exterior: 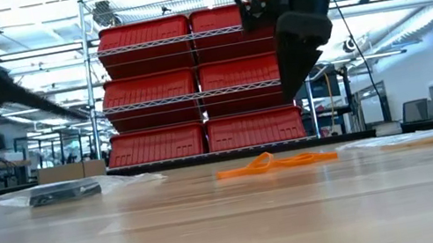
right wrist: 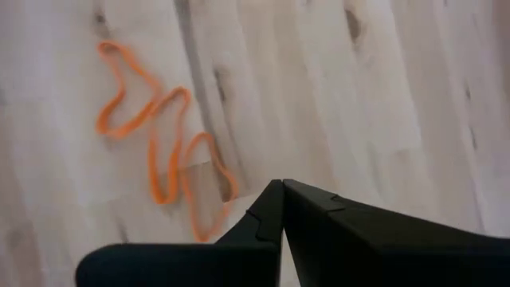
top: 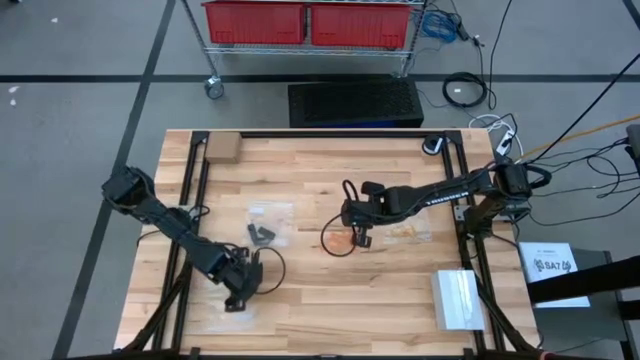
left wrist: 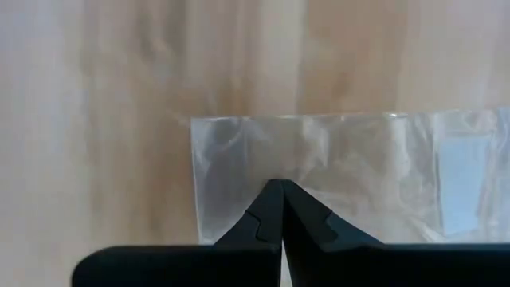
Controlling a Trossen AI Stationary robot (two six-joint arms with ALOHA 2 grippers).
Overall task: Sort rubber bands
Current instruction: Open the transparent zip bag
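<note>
On the wooden surface (top: 330,300), my right gripper (top: 362,238) hangs with its fingers pressed together and holding nothing, directly above the orange rubber bands (right wrist: 159,159), which lie loose as a few tangled loops in no container at all. I take those orange loops as my landmark. Just beside them, on the side toward my right arm's base, lies a flat clear bag (top: 408,232) with something yellow-tan inside; I cannot make out single bands in it. On the other side of the orange loops, toward my left arm, a second clear bag (top: 268,226) holds a dark clump of black bands (exterior: 65,194). Farther out that way, and nearer the front edge, my left gripper (left wrist: 280,195) is shut tight and empty over the edge of a third clear bag (left wrist: 351,171), whose contents I cannot tell. A small cardboard box (top: 221,148) sits at the far corner on that side, and a white box (top: 458,298) rests near the front edge, well apart from the orange loops.
</note>
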